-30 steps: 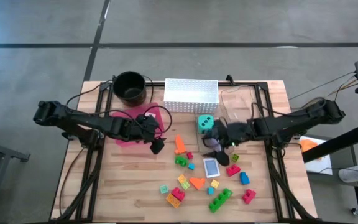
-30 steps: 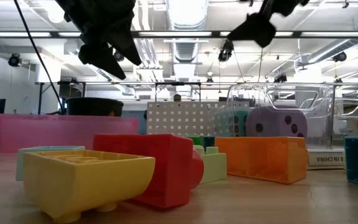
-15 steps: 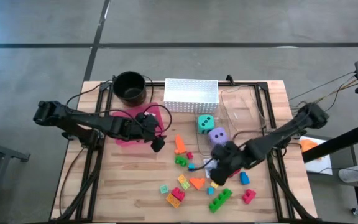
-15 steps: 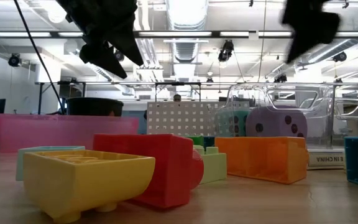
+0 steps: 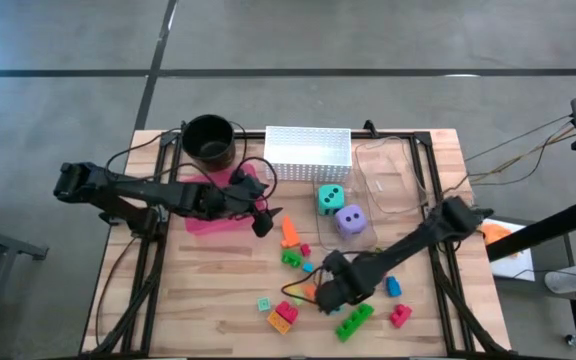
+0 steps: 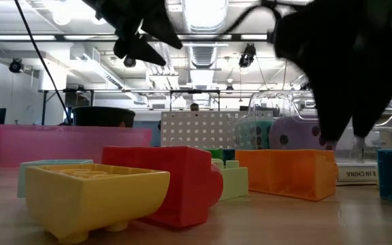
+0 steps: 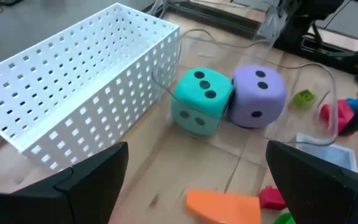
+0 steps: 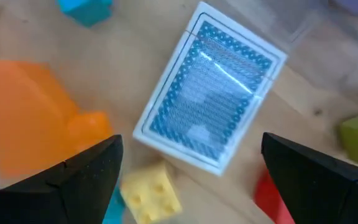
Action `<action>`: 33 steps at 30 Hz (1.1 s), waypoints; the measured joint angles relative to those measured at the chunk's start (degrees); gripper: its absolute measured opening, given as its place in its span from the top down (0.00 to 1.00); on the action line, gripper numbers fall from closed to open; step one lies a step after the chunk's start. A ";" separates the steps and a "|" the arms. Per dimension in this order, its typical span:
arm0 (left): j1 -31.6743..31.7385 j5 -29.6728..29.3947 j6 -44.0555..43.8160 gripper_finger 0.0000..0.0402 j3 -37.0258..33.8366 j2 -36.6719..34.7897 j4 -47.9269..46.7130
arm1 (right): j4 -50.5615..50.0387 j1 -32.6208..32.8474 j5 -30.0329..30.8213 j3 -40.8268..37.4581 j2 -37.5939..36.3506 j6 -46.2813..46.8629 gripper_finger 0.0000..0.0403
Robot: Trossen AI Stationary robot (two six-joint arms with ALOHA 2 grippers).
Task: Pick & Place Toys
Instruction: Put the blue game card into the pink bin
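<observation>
Bright blocks lie scattered on the wooden table, among them an orange one (image 5: 289, 232) and a green one (image 5: 353, 320). A teal die (image 5: 330, 198) and a purple die (image 5: 349, 219) rest side by side, also in the left wrist view (image 7: 197, 99). A blue-backed card box (image 8: 210, 102) lies flat under my right gripper (image 5: 323, 292), which is open and empty above it, beside an orange block (image 8: 30, 124) and a yellow block (image 8: 148, 196). My left gripper (image 5: 263, 222) is open and empty by the pink tray's right edge, left of the dice.
A white perforated basket (image 5: 308, 150) stands at the far middle, a black pot (image 5: 209, 140) left of it, and a clear plastic container (image 5: 388, 180) right of it. The pink tray (image 5: 213, 205) lies under my left arm. The near left of the table (image 5: 198, 300) is bare wood.
My right gripper has swung from beside the dice toward the table's near edge and left, coming down over the card box and blocks, still open. My left gripper has shifted a little toward the right, toward the orange block.
</observation>
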 joint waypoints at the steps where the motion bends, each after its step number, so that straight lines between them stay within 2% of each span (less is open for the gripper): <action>1: 0.00 0.00 0.00 0.04 0.00 0.00 -0.06 | -0.05 0.00 0.00 0.47 0.96 0.97 0.06; 8: 0.00 0.02 0.00 0.04 0.00 0.00 -0.14 | -0.45 -1.03 0.26 1.51 4.37 4.08 0.06; 18: -0.02 0.04 -0.04 0.04 0.00 0.00 -0.33 | -0.70 -1.06 0.32 -0.28 4.23 8.88 0.06; 22: -0.02 0.04 -0.07 0.04 0.00 0.00 -0.35 | -0.29 -1.14 2.45 -0.80 4.75 8.67 0.06; 33: -0.02 0.04 -0.17 0.04 0.00 0.00 -0.37 | 0.86 -1.18 3.56 -0.89 4.82 5.31 0.06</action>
